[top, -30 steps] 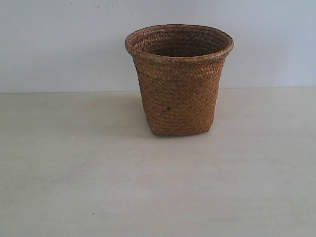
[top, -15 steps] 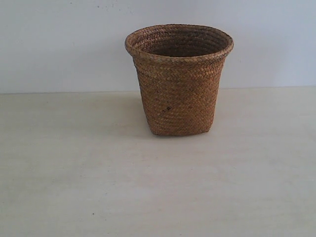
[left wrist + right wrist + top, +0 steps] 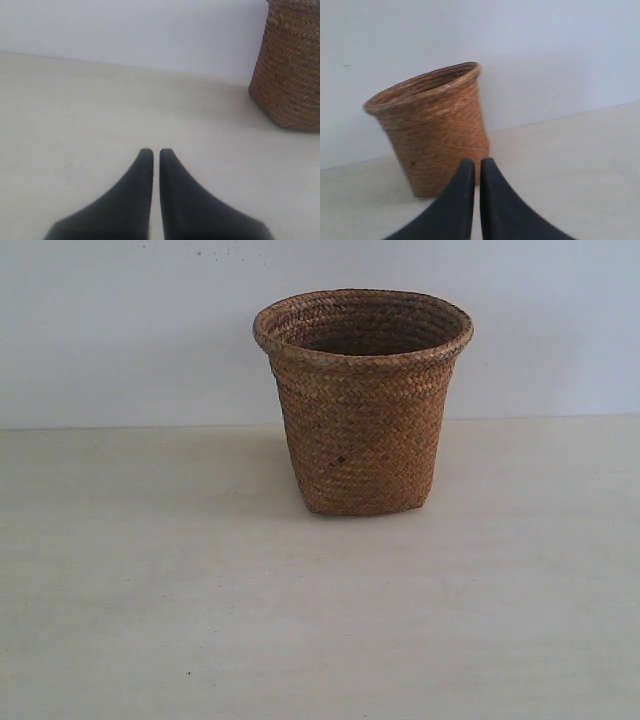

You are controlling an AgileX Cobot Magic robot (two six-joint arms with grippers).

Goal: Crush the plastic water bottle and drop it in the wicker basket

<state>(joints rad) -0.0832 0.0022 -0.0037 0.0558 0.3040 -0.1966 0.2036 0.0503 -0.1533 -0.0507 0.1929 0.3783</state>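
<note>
Nothing has shifted in the last second: the tall brown woven wicker basket [image 3: 362,410] stands where it was, centred toward the far side of the pale bench [image 3: 150,620]. The left jaws and right jaws are pressed together, pinching nothing. No plastic water bottle shows in any view. My guess is that it is already inside the basket.

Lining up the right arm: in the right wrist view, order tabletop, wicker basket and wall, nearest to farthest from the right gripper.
1. Tabletop, under and around the right gripper.
2. Wicker basket, standing straight ahead.
3. Wall, behind the basket.
</note>
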